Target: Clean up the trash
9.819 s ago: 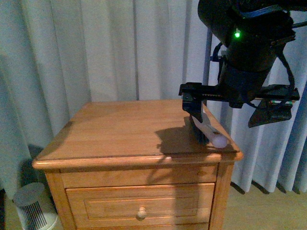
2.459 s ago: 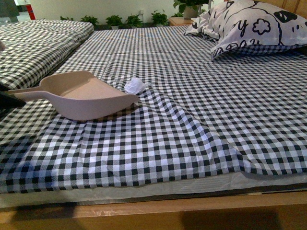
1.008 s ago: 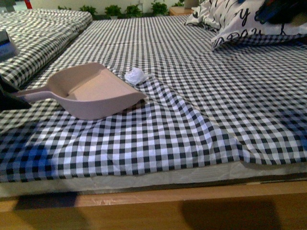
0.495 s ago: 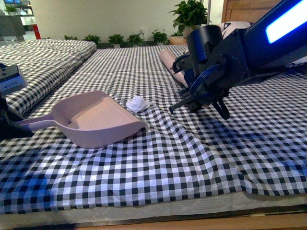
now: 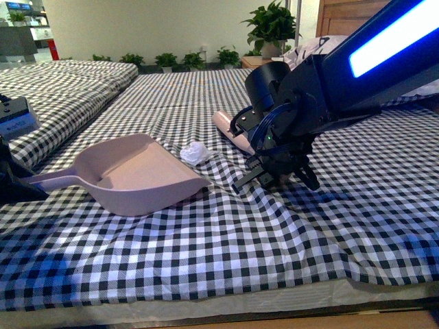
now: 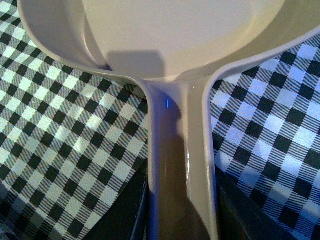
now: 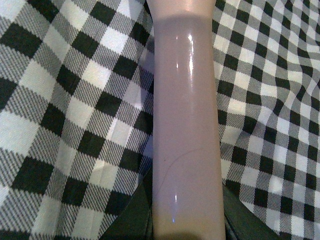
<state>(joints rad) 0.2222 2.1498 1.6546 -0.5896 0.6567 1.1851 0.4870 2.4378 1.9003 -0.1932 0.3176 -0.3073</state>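
1. Right now the biggest thing on my front feed is the bed [image 5: 288, 233], covered in a black-and-white checked sheet with folds running across it.
2. My right arm [image 5: 343, 75] reaches in from the right side, a bright blue light strip along it, and its gripper [image 5: 274, 175] hangs low over the sheet, right of the trash.
3. The beige dustpan [image 5: 134, 175] lies on the sheet left of centre, its open mouth facing the right arm.
4. A pale pink cylindrical handle [image 5: 233, 130] sticks out of the right gripper toward the far side of the bed; on the right wrist feed the jaws sit tight against either side of this handle [image 7: 185, 130], so I read them as clamped on it.
5. My left gripper [image 5: 10, 181] shows only as a dark shape at the left edge; on the left wrist feed its jaws flank the dustpan's handle [image 6: 180, 170] closely and appear to grip it.
6. The trash [image 5: 195, 154], a small white crumpled scrap, rests on the sheet just beyond the dustpan's front lip, between the pan and the right gripper.
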